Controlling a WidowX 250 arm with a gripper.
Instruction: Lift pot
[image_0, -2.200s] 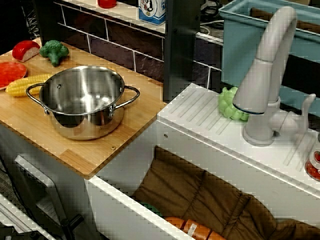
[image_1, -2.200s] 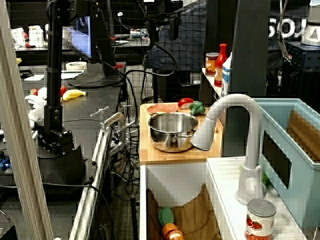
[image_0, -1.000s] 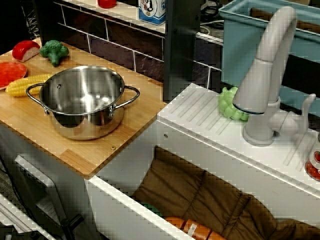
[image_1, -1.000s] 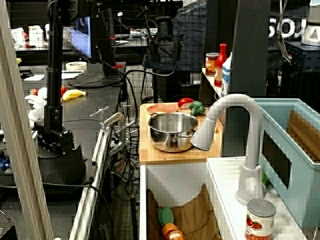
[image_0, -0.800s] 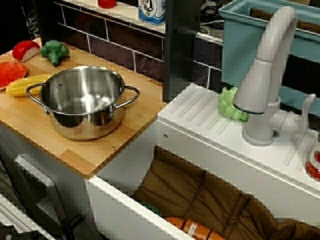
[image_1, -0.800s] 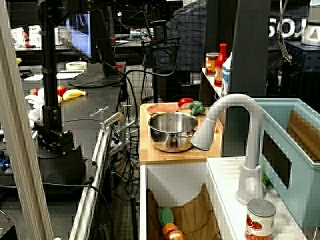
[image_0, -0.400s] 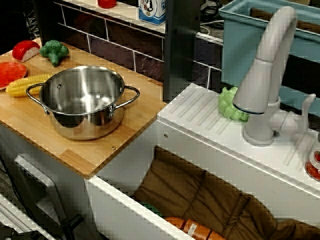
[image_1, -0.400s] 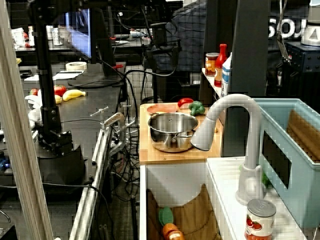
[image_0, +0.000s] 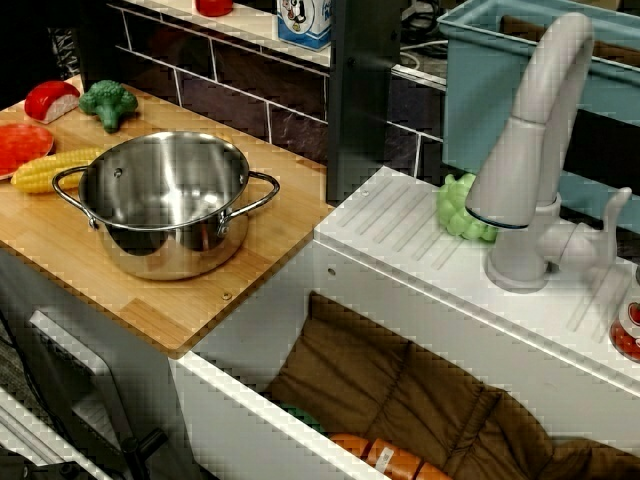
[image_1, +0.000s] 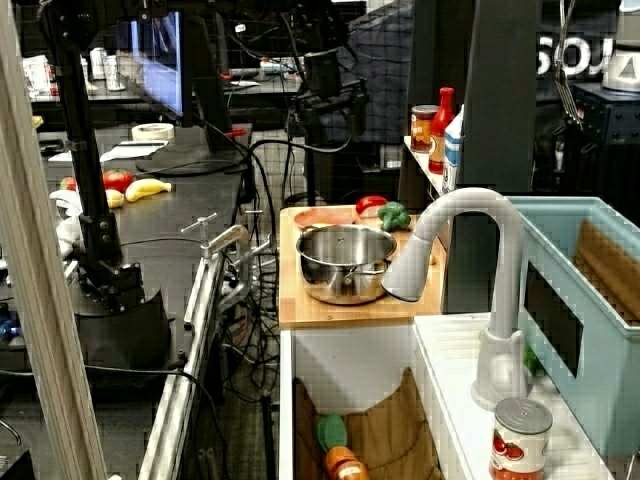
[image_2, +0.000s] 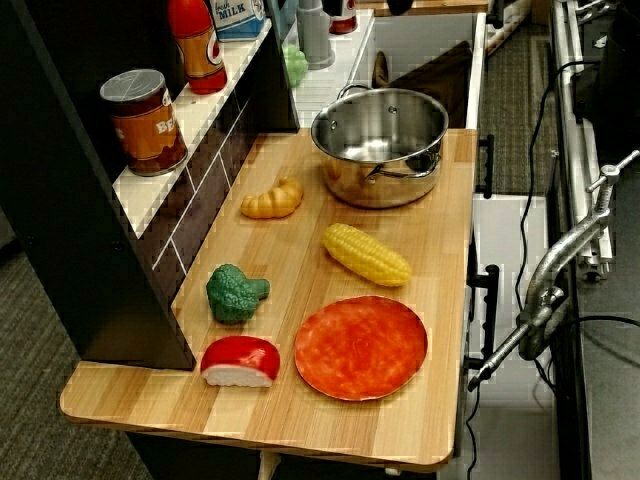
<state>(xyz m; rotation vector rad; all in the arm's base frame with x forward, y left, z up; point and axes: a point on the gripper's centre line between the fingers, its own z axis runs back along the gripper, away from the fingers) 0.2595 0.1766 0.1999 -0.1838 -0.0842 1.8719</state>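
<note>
The shiny steel pot (image_0: 165, 200) stands upright and empty on the wooden counter (image_0: 170, 310), its two loop handles out to the sides. It also shows in the side view (image_1: 345, 262) and in the counter view (image_2: 380, 145). My gripper (image_1: 327, 125) shows in the side view, and its fingertips at the top edge of the counter view. It hangs dark against a dark background, well above and behind the far end of the counter, apart from the pot. Its two fingers look spread and hold nothing.
On the counter beyond the pot lie a yellow corn cob (image_2: 365, 253), a croissant (image_2: 272, 200), a broccoli (image_2: 235, 292), a red plate (image_2: 360, 345) and a red-and-white piece (image_2: 240, 360). A white sink (image_0: 400, 290) with a grey faucet (image_0: 530, 150) adjoins the counter. A shelf holds a can (image_2: 148, 120).
My arm has swung and the gripper has shifted a little right and lower over the far end of the counter. The pot and the foods have not moved.
</note>
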